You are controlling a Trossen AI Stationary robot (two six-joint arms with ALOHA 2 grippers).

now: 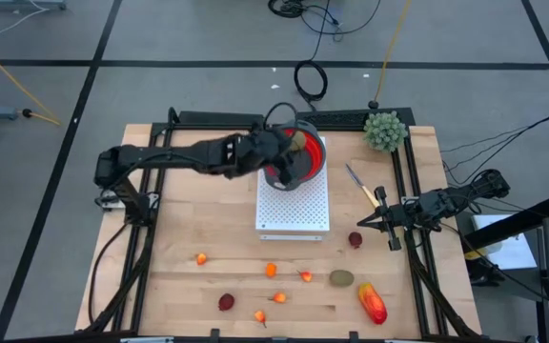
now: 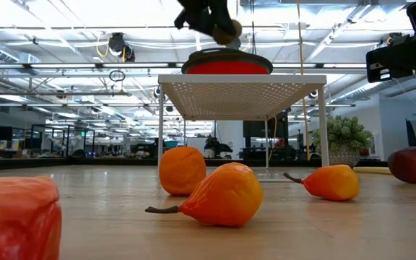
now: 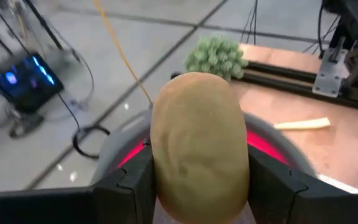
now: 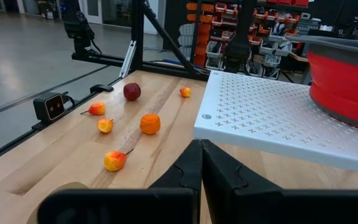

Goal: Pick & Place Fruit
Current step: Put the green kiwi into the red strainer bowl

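Note:
My left gripper (image 1: 294,146) hangs over the red bowl (image 1: 313,157) on the white perforated stand (image 1: 294,205), shut on a brown-green oval fruit (image 3: 197,137). The low view shows this fruit (image 2: 227,30) above the bowl (image 2: 226,66). My right gripper (image 1: 364,225) is shut and holds nothing, well above the table's right side, beside a dark-red ball (image 1: 355,239). Small orange pieces (image 1: 271,270), another dark-red ball (image 1: 226,302), a second brown-green oval (image 1: 341,277) and the red-orange oblong (image 1: 372,303) lie on the table's near part. My left gripper pinches the brown-green oval fruit between its two fingers (image 3: 132,180), which lie on its two long sides (image 3: 160,168). The fruit's rounded end sticks out past the fingertips. It is lifted clear, above the red bowl's opening (image 3: 263,146).
A green spiky ball plant (image 1: 385,131) stands at the table's far right corner. A yellow-handled knife (image 1: 360,186) lies right of the stand. Black rails (image 1: 417,238) run along the table's sides. There is bare wood left of the stand (image 1: 208,210).

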